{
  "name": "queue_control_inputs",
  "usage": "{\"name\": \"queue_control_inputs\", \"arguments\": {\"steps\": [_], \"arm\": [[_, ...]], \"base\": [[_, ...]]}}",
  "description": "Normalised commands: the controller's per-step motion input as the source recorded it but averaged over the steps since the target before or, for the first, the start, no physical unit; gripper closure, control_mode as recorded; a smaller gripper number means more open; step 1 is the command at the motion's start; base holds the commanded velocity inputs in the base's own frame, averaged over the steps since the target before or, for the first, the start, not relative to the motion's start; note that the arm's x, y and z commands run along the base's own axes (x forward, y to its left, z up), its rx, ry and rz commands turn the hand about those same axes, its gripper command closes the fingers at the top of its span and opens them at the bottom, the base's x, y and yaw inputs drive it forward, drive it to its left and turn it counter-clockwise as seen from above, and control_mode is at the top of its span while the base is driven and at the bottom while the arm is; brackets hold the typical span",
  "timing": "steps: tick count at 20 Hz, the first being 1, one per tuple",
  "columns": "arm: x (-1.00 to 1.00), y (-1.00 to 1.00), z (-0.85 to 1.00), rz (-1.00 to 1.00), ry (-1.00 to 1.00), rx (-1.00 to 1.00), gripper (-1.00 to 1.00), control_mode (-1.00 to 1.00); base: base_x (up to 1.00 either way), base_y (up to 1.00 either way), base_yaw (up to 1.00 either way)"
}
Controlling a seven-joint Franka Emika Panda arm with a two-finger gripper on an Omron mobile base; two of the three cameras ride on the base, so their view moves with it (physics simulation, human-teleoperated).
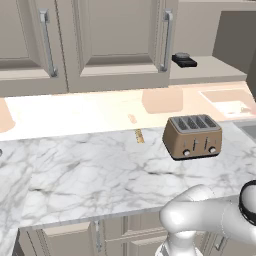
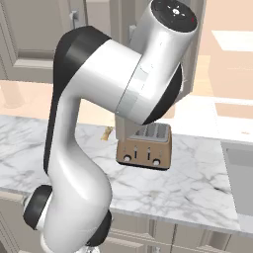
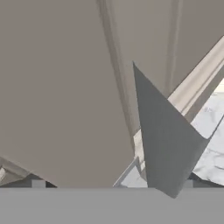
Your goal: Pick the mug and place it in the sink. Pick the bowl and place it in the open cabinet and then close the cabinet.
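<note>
The cabinet (image 1: 210,70) stands open at the upper right of the left base view, its inner shelf showing beside a panelled door (image 1: 120,40) with a long bar handle (image 1: 167,40). My gripper (image 3: 113,185) is open, with nothing between its fingers. It faces a grey-beige cabinet panel (image 3: 65,87) from very close, and a strip of marble (image 3: 212,131) shows at the right. A corner of the sink (image 1: 248,131) lies at the counter's right end; the sink (image 2: 239,173) also shows in the right base view. The mug is out of view.
A brown four-slot toaster (image 1: 192,136) stands on the marble counter (image 1: 100,170); the toaster (image 2: 145,148) sits just beyond my raised arm (image 2: 123,74). The small dark bowl (image 1: 184,60) rests on the cabinet shelf. More closed wall cabinets (image 1: 25,45) hang to the left.
</note>
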Motion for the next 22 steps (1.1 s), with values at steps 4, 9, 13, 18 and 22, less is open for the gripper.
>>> {"name": "queue_control_inputs", "arguments": {"steps": [4, 9, 13, 18, 22], "arm": [[0.18, 1.00, -0.73, -0.12, 0.01, 0.03, -1.00, -1.00], [0.45, 1.00, -0.90, 0.07, 0.14, 0.11, -1.00, -1.00], [0.72, 1.00, -0.90, 0.25, 0.18, 0.12, -1.00, -1.00], [0.99, 1.00, -0.32, 0.25, 0.16, 0.04, -1.00, -1.00], [1.00, 1.00, 0.01, 0.13, 0.04, 0.00, -1.00, -1.00]], "base": [[0.00, 0.00, 0.00], [0.00, 0.00, 0.00], [0.00, 0.00, 0.00], [0.00, 0.00, 0.00], [0.00, 0.00, 0.00]]}}
